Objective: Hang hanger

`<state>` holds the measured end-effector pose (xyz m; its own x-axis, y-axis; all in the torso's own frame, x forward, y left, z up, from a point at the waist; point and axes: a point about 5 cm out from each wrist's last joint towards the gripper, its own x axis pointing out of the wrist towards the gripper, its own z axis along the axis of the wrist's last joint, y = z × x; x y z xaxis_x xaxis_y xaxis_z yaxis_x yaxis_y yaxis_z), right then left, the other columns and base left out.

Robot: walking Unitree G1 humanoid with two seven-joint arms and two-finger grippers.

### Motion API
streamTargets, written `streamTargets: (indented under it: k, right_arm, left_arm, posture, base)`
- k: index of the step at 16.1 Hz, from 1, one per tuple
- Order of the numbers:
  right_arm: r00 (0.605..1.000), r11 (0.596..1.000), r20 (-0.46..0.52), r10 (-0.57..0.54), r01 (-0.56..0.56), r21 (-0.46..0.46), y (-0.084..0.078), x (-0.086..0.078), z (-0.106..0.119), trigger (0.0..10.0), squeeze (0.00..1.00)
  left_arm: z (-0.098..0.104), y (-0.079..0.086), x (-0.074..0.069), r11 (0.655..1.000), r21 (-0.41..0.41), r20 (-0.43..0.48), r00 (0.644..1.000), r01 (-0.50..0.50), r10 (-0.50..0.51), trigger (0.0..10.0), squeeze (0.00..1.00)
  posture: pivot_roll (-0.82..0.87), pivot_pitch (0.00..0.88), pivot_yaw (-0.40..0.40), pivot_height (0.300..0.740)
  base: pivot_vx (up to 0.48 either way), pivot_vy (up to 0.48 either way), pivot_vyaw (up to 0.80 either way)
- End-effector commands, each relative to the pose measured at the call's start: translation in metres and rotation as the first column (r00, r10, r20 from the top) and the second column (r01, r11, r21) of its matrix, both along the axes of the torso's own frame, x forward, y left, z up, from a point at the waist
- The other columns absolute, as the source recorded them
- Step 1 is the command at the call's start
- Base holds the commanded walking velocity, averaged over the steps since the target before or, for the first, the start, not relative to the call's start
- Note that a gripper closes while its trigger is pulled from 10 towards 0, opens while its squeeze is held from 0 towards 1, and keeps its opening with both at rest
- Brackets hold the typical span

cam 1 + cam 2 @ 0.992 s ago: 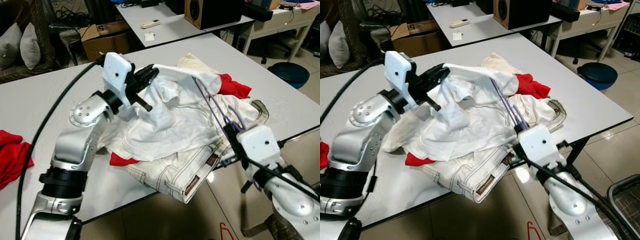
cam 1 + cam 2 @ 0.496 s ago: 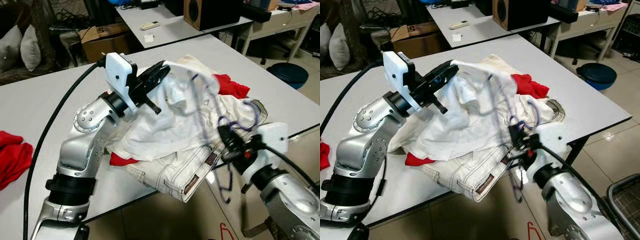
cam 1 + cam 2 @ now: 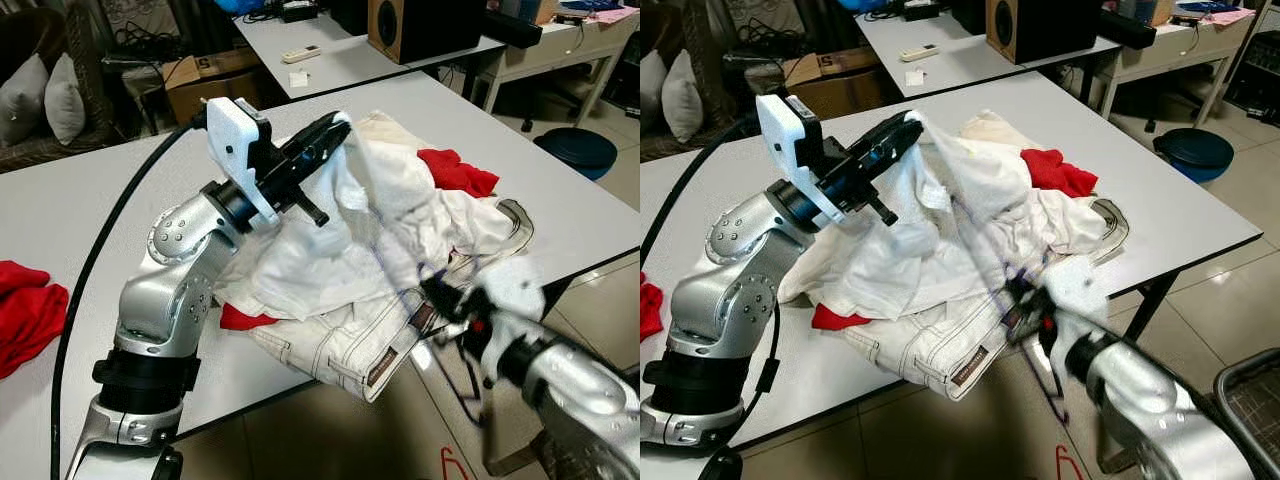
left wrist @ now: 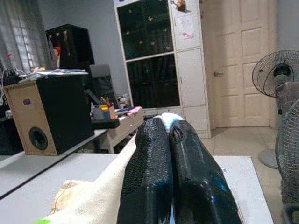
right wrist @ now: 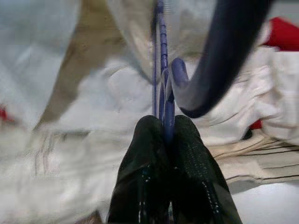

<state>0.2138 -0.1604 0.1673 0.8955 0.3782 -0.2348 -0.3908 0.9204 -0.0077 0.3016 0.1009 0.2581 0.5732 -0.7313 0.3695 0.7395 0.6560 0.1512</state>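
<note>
A pile of white clothes (image 3: 330,250) lies on the grey table (image 3: 90,190). My left gripper (image 3: 325,135) is shut on a fold of a white shirt (image 3: 375,190) and holds it raised above the pile; the left wrist view has the cloth (image 4: 100,196) pinched between the fingers (image 4: 149,158). My right gripper (image 3: 440,297), blurred by motion, hangs at the table's front edge. It is shut on a purple hanger (image 5: 161,56), whose thin wire (image 3: 980,235) runs up into the shirt. The hanger's hook (image 5: 219,60) curves close to the right wrist camera.
White denim trousers (image 3: 350,345) hang over the table's front edge. A red cloth (image 3: 455,170) lies at the pile's far side, another red cloth (image 3: 25,310) at far left. Behind are a second table with a speaker (image 3: 420,25), a cardboard box (image 3: 200,75) and a blue stool (image 3: 580,145).
My left gripper has lifted the shirt fold higher and to the right. The right arm has swung left and down along the table edge with the hanger, and is now blurred.
</note>
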Motion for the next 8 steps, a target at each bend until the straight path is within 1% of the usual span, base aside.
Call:
streamTargets:
  k: [1,2,3,4,5,6,7,8]
  right_arm:
    - [0.995,0.992,0.013,-0.099,0.098,0.074,-0.01,0.005,0.005,10.0,0.0]
    - [0.983,0.966,0.024,-0.181,0.173,0.194,-0.017,0.009,0.01,10.0,0.0]
    - [0.973,0.932,0.018,-0.231,0.216,0.29,-0.02,0.011,0.013,10.0,0.0]
    - [0.951,0.766,-0.053,-0.305,0.278,0.58,-0.027,0.015,0.016,10.0,0.0]
    - [0.953,0.707,-0.089,-0.291,0.277,0.651,-0.027,0.016,0.015,10.0,0.0]
    - [0.959,0.616,-0.144,-0.245,0.269,0.74,-0.021,0.015,0.012,10.0,0.0]
    - [0.96,0.481,-0.184,-0.212,0.267,0.835,-0.017,0.019,0.012,10.0,0.0]
    - [0.959,0.421,-0.191,-0.207,0.264,0.868,-0.016,0.022,0.014,10.0,0.0]
  left_arm:
    - [0.003,0.004,-0.002,1.0,0.007,0.018,1.0,-0.004,0.004,0.0,0.0]
    - [0.002,0.006,-0.002,1.0,0.016,0.018,1.0,-0.007,0.007,0.0,0.0]
    - [0.002,0.007,-0.002,1.0,0.022,0.017,1.0,-0.008,0.008,0.0,0.0]
    - [-0.001,0.008,-0.003,0.999,0.051,0.012,1.0,-0.004,0.004,0.0,0.0]
    - [-0.002,0.008,-0.003,0.998,0.057,0.01,1.0,-0.004,0.004,0.0,0.0]
    - [-0.002,0.008,-0.003,0.998,0.061,0.013,1.0,0.0,-0.001,0.0,0.0]
    - [-0.004,0.003,-0.004,0.994,0.106,0.025,0.999,0.019,-0.022,0.0,0.0]
    - [-0.007,0.0,-0.006,0.99,0.135,0.027,0.999,0.03,-0.034,0.0,0.0]
  posture:
    - [-0.05,0.009,0.112,0.74]
    - [-0.05,0.012,0.115,0.74]
    - [-0.05,0.015,0.116,0.74]
    - [-0.05,0.019,0.122,0.74]
    - [-0.05,0.019,0.122,0.74]
    - [-0.05,0.021,0.125,0.74]
    - [-0.05,0.021,0.125,0.74]
    - [-0.04,0.021,0.125,0.74]
  base:
    - [0.0,0.0,0.0]
    - [0.0,0.0,0.0]
    - [0.0,0.0,0.0]
    - [0.0,0.0,0.0]
    - [0.0,0.0,0.0]
    - [0.0,0.0,0.0]
    - [0.0,0.0,0.0]
    - [0.0,0.0,0.0]
